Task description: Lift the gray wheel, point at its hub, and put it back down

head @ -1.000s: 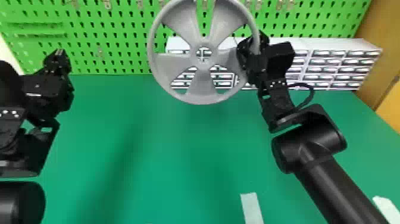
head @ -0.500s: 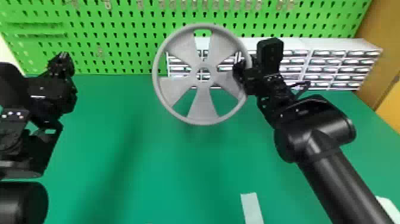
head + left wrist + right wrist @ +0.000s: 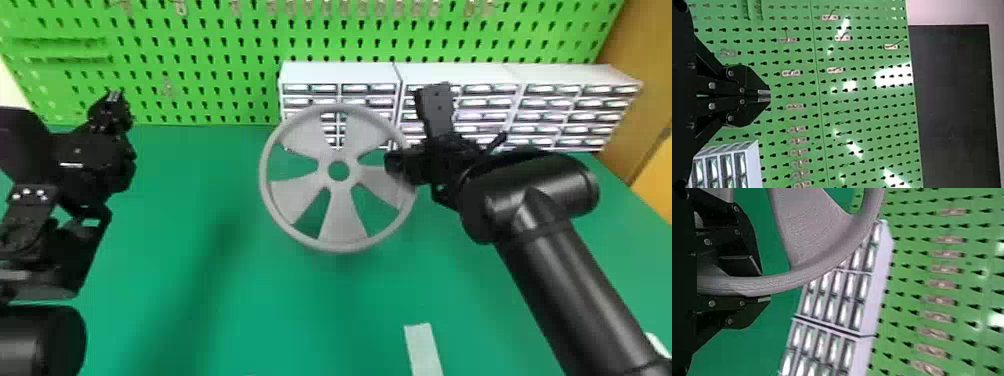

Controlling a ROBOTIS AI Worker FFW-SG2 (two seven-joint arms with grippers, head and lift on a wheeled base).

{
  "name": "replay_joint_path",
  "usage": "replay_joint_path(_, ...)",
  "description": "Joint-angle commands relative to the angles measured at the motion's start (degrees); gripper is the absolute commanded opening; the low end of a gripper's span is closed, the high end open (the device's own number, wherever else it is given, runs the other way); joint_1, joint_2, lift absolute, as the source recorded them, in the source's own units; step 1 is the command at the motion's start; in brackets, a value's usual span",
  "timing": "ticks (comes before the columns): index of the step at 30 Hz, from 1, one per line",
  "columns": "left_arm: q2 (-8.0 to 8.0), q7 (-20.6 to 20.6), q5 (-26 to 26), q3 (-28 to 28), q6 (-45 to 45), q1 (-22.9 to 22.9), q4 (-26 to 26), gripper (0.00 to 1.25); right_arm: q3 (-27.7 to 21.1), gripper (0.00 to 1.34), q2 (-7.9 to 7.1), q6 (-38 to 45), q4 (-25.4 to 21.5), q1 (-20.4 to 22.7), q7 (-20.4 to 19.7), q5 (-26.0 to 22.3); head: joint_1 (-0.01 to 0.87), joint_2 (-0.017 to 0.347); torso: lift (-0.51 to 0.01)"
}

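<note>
Bearing the gray wheel (image 3: 342,215) by the side of its rim, the right gripper (image 3: 395,164) held it, in the head view, apparently clear of the green table (image 3: 300,320), before the white drawer units (image 3: 340,74). The left gripper (image 3: 114,96) was well apart from it. With one edge gripped and the rest unsupported, the wheel could have swivelled or sagged under its own weight, carrying the hub (image 3: 326,171) away from where the left arm would point. A tilted descent could have landed it on one edge and levered it loose.

In the left wrist view, that gripper's fingertips were together and empty, facing the pegboard (image 3: 860,90); pushed too far while pointing, they could have knocked the wheel.

In the right wrist view, two fingers straddled the rim (image 3: 789,280); opening them early would probably have dropped it.
</note>
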Motion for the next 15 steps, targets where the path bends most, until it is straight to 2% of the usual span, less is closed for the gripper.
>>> replay_joint_path(1, 0.0, 0.0, 0.1, -0.1, 0.1, -0.1, 0.2, 0.02, 0.1, 0.01, 0.12, 3.7, 2.9, -0.9, 1.3, -2.4, 0.692, 0.048, -0.088)
replay_joint_path(6, 0.0, 0.0, 0.3, -0.1, 0.2, -0.1, 0.6, 0.02, 0.6, 0.01, 0.38, 7.6, 5.9, -1.9, 2.8, -3.5, 0.692, 0.048, -0.088)
replay_joint_path(15, 0.0, 0.0, 0.5, -0.1, 0.3, -0.1, 1.2, 0.02, 2.6, 0.01, 0.82, 10.5, 11.7, -2.8, 2.8, -5.6, 0.692, 0.048, -0.088)
